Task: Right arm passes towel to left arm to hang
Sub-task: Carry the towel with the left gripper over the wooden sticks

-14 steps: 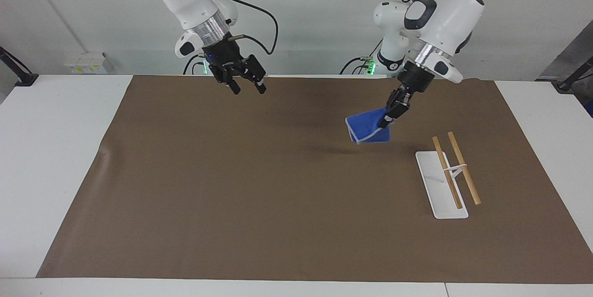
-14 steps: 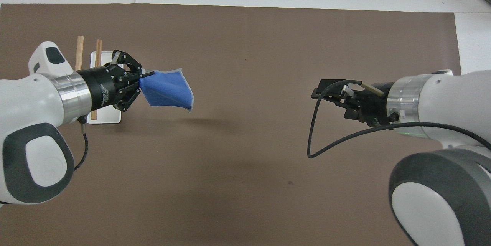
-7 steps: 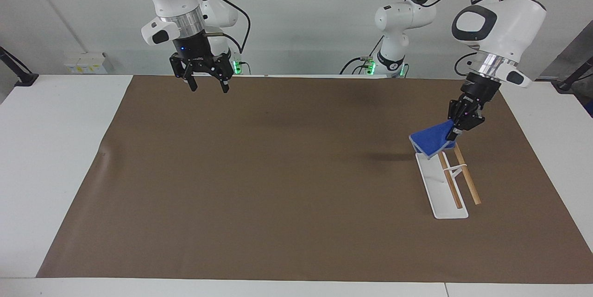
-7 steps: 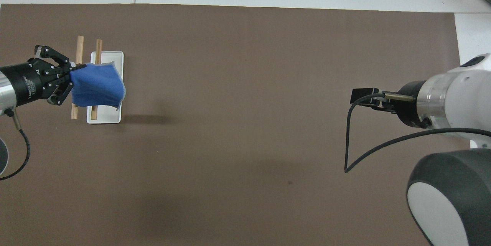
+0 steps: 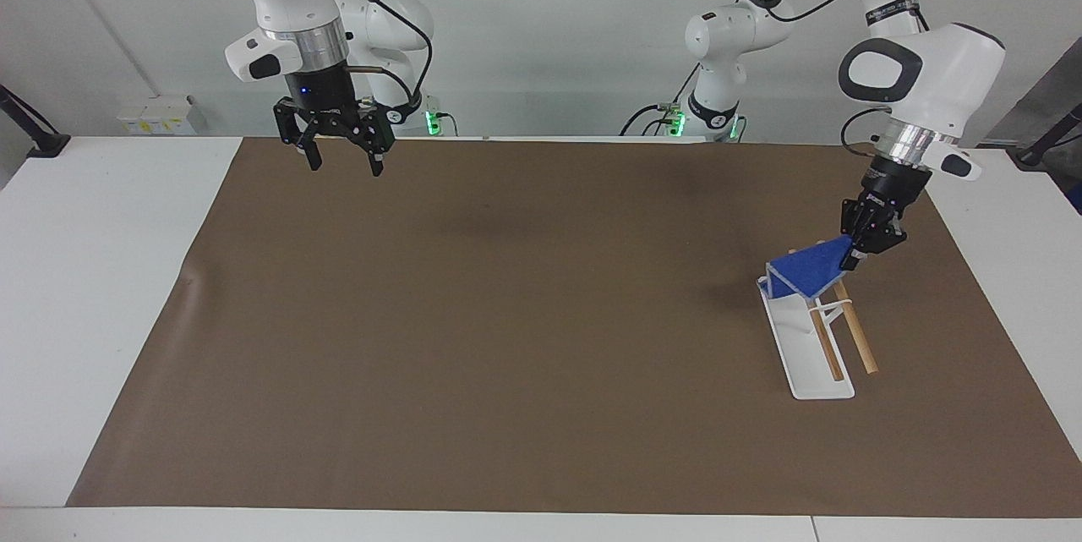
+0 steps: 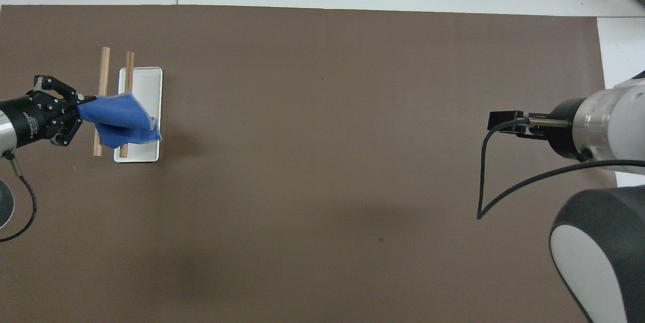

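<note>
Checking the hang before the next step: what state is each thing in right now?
Towel: held by one corner, draped across the rack's two wooden bars.
Left end effector: shut on the towel, over the rack.
Right end effector: open, empty, waiting raised over the brown mat's edge.
Rack: upright on its white base, near the left arm's end of the table.

A white table (image 5: pixel 101 271) carries a brown mat (image 5: pixel 507 339), which bears a white-based rack (image 5: pixel 811 356).
</note>
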